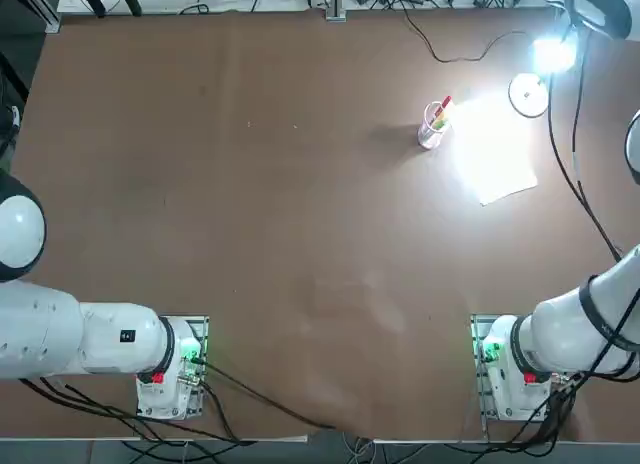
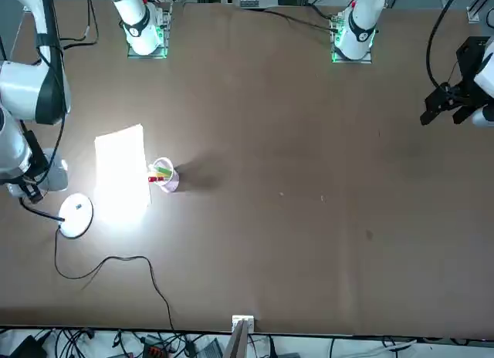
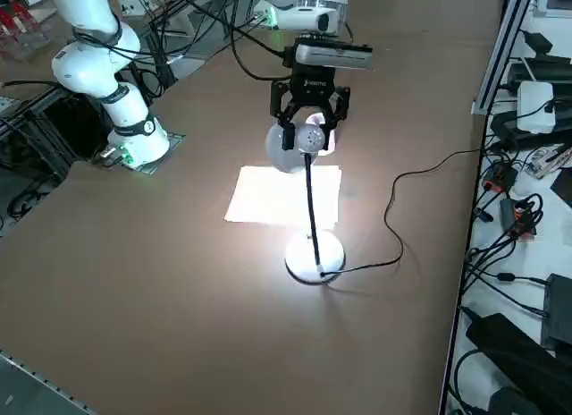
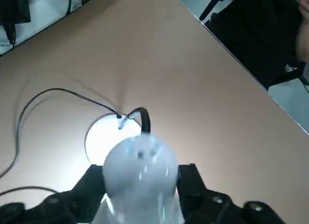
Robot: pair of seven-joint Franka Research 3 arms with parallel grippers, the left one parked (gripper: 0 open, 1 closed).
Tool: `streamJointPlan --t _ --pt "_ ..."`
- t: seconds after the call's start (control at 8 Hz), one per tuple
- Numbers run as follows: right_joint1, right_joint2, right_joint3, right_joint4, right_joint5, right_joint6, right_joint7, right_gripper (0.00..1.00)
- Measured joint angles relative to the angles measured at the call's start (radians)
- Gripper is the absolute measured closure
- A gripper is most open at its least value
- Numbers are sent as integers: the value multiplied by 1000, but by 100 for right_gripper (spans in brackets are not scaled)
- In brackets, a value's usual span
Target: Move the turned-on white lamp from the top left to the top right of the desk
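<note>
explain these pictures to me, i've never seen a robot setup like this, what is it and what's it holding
This is a robot with arms mounted at a brown desk. The top view looks straight down; the front view faces the robot from across the desk; the right side view looks down diagonally from its right; the right wrist view rides on the working arm.

On the desk stand a lit white lamp with a round base and, near it, a cup with colored items. A white paper sheet lies beside them. In the wrist view, a person is beyond the desk's edge.

The right gripper is at the lamp's head; whether it holds it, I can't tell.
</note>
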Motion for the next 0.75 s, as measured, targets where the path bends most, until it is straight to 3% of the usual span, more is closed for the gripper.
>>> streamJointPlan --t 0.12,0.38,0.75 --pt "-2 2 -3 -5 0 0 0 0" --pt "-2 -7 -6 -1 -1 -19 0 0" --pt "23 -76 -1 58 -1 -173 -43 0"
